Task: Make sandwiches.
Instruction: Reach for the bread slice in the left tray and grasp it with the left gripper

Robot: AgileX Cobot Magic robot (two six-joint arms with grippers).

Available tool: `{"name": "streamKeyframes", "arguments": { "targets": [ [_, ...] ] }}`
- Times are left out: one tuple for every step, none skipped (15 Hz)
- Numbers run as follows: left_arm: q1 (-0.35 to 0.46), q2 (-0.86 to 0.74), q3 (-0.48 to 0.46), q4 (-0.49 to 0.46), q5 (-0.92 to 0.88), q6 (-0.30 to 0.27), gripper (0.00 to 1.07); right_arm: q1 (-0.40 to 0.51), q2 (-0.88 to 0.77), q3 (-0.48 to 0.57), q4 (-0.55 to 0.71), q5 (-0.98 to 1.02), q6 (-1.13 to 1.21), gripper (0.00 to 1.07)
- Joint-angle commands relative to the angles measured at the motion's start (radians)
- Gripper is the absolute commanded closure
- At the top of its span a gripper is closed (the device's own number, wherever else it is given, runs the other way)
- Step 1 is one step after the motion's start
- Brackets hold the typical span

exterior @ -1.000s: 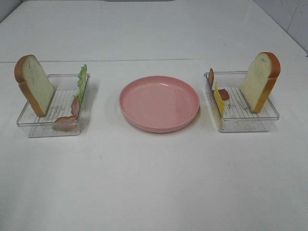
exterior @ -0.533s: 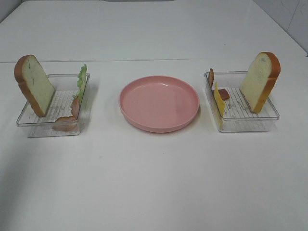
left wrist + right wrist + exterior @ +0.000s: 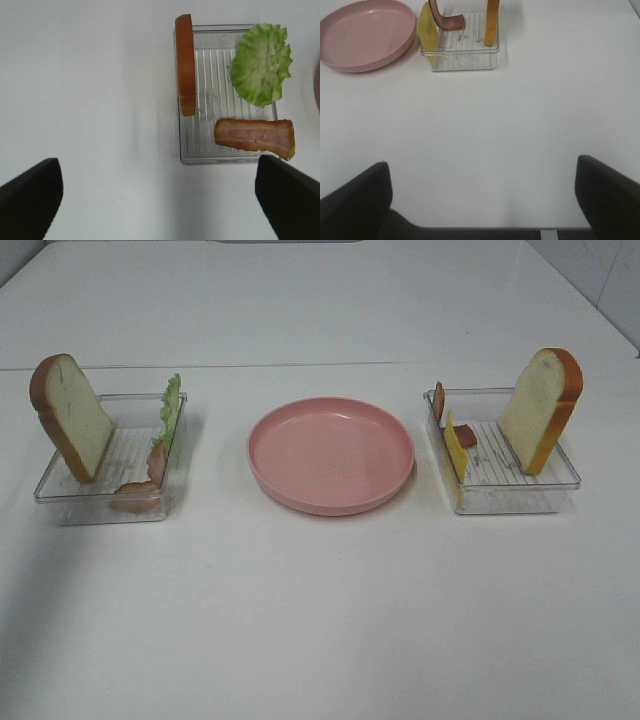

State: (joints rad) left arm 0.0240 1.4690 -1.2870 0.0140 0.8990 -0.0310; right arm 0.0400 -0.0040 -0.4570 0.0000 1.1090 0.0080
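Two trays hold the sandwich parts, nothing stacked yet. Left tray (image 3: 60, 502) has left bread (image 3: 72, 418), lettuce (image 3: 171, 415) and bacon (image 3: 135, 490). Right tray (image 3: 520, 502) has cheese (image 3: 456, 448) and right bread (image 3: 541, 410), with the plate (image 3: 331, 455) between them. Left gripper (image 3: 160, 200) and right gripper (image 3: 482, 200) both gape wide and empty, each short of its tray.

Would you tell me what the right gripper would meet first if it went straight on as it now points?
Probably the bare white table, short of the clear tray with the cheese; depth is unclear.
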Motion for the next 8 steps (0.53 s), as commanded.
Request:
{"name": "streamKeyframes", "arguments": {
  "targets": [
    [0.002, 0.108, -0.066, -0.026, 0.013, 0.004, 0.09, -0.003, -0.029, 0.001, 0.0, -0.005, -0.002, 0.11],
    [0.002, 0.134, -0.082, -0.033, 0.01, 0.004, 0.09, -0.003, -0.029, 0.001, 0.0, -0.005, -0.002, 0.11],
    [0.002, 0.204, -0.13, -0.061, 0.006, 0.007, 0.09, -0.003, -0.029, 0.001, 0.0, -0.005, -0.002, 0.11],
    [0.002, 0.249, -0.162, -0.084, 0.001, 0.018, 0.09, -0.003, -0.029, 0.001, 0.0, -0.005, -0.002, 0.11],
    [0.002, 0.291, -0.188, -0.106, -0.007, 0.031, 0.09, -0.003, -0.029, 0.001, 0.0, -0.005, -0.002, 0.11],
    [0.002, 0.315, -0.203, -0.113, -0.014, 0.031, 0.09, -0.003, -0.029, 0.001, 0.0, -0.005, -0.002, 0.11],
    [0.002, 0.385, -0.243, -0.129, -0.025, 0.031, 0.09, -0.003, -0.029, 0.001, 0.0, -0.005, -0.002, 0.11],
    [0.002, 0.428, -0.269, -0.138, -0.027, 0.039, 0.09, -0.003, -0.029, 0.001, 0.0, -0.005, -0.002, 0.11]
  ]
}}
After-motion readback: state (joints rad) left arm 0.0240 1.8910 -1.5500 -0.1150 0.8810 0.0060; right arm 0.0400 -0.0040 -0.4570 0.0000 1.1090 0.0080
